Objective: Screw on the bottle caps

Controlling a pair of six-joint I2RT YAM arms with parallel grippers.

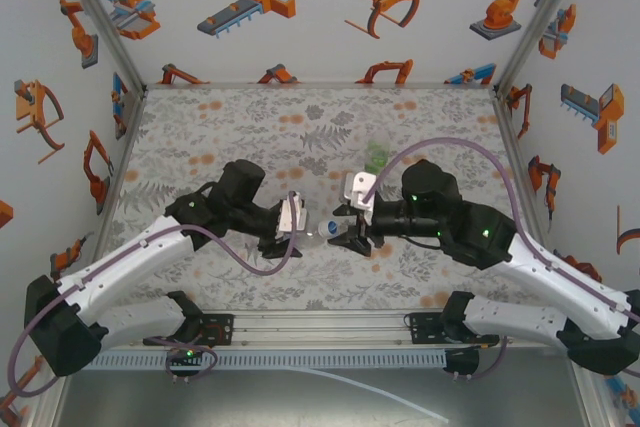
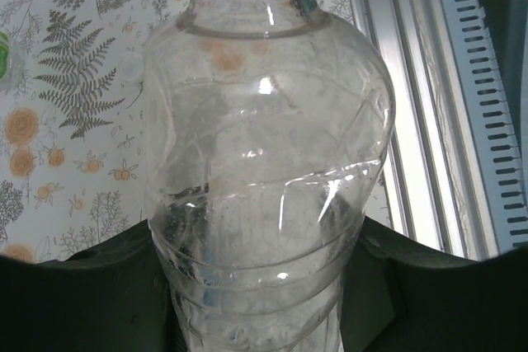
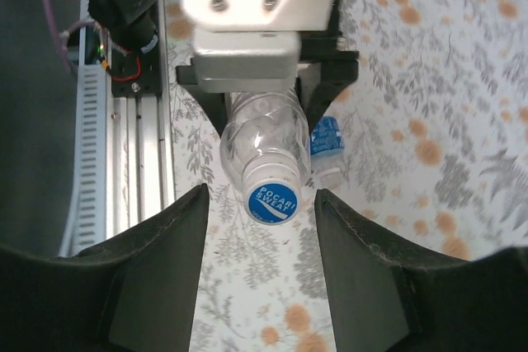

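My left gripper [image 1: 293, 230] [image 2: 264, 286] is shut on the body of a plain clear bottle [image 2: 264, 146] [image 3: 262, 138] and holds it tilted, neck up toward the right arm. A bottle cap [image 3: 272, 201] [image 1: 326, 230], white with a blue printed top, sits on its neck. My right gripper [image 1: 348, 237] [image 3: 260, 204] faces the cap with its jaws open. A dark finger stands on each side of the cap, with a gap on both sides. A bottle with a blue label [image 3: 327, 138] lies on the table just behind the held one.
A green-tinted bottle [image 1: 377, 155] stands on the flowered table [image 1: 250, 117] behind the right arm. The aluminium rail [image 1: 320, 327] [image 3: 140, 162] [image 2: 412, 80] runs along the near edge. Printed walls enclose the table on three sides.
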